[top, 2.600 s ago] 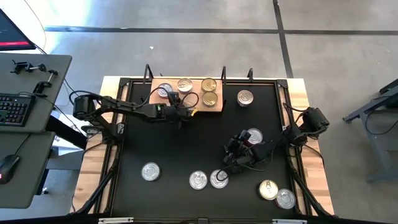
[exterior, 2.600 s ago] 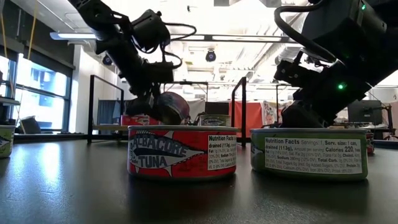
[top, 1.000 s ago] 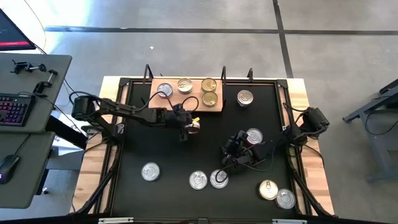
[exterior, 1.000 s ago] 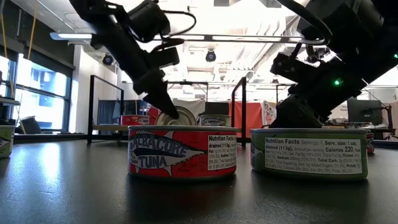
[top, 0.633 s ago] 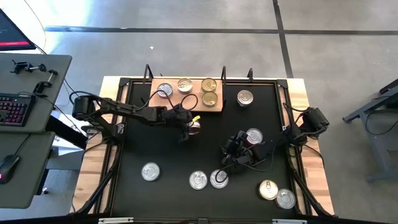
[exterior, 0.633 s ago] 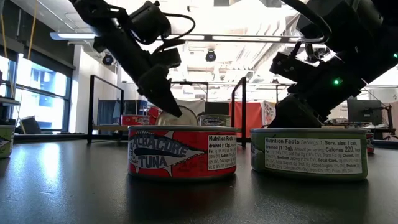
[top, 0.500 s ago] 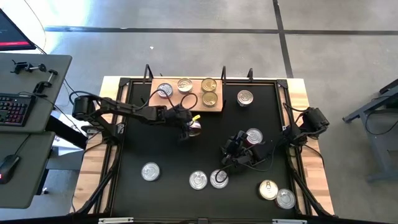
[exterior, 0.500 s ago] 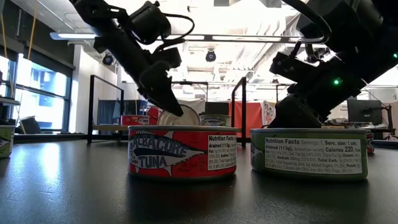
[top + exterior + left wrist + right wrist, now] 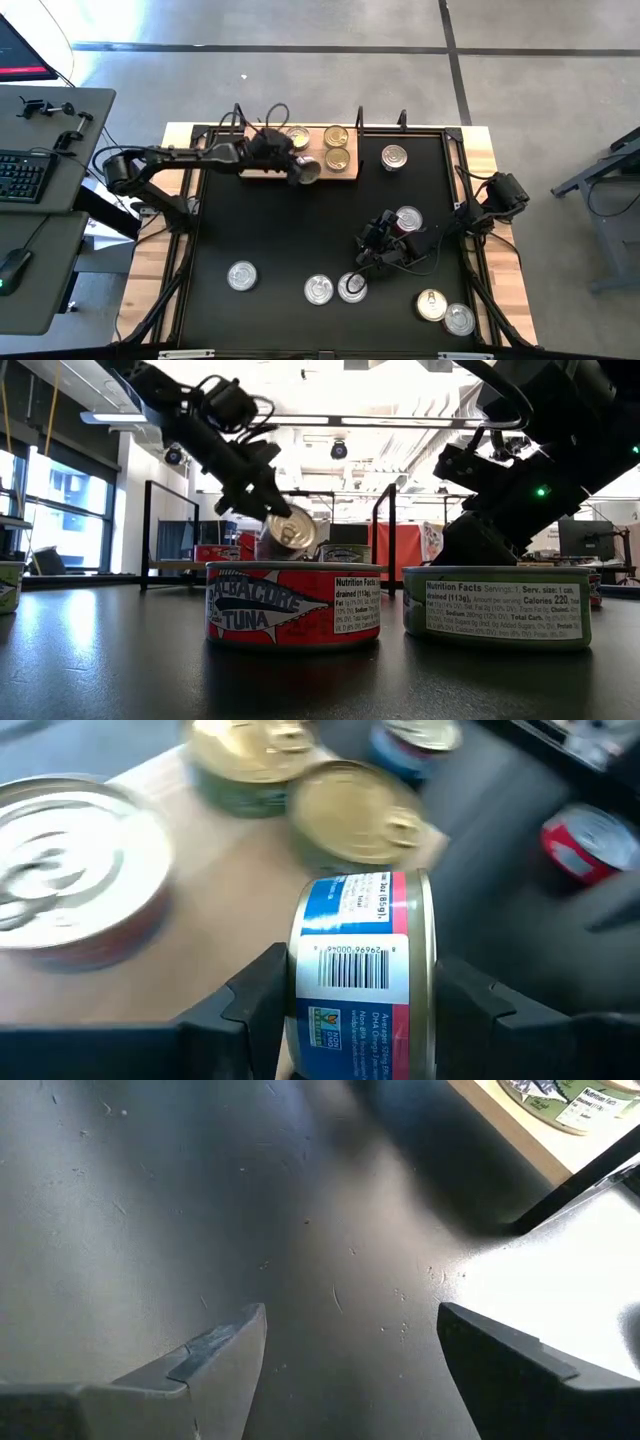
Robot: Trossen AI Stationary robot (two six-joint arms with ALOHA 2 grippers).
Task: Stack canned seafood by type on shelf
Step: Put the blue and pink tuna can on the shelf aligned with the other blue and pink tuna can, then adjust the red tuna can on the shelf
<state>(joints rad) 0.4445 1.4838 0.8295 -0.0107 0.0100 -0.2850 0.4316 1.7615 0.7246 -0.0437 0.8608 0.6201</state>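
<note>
One tin (image 9: 362, 970) (blue and pink label, held on edge with its barcode showing) is clamped between the fingers of the left gripper (image 9: 292, 166), raised over the front edge of the wooden shelf (image 9: 350, 175). Gold-topped tins (image 9: 336, 147) sit on the shelf nearby. Over the black surface (image 9: 250, 225), the right gripper (image 9: 365, 256) hangs with its fingers spread and nothing between them, near a silver-topped tin (image 9: 351, 288).

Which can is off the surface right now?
The blue-and-pink can gripped on edge by the left tool, over the shelf. Every other can rests flat.
</note>
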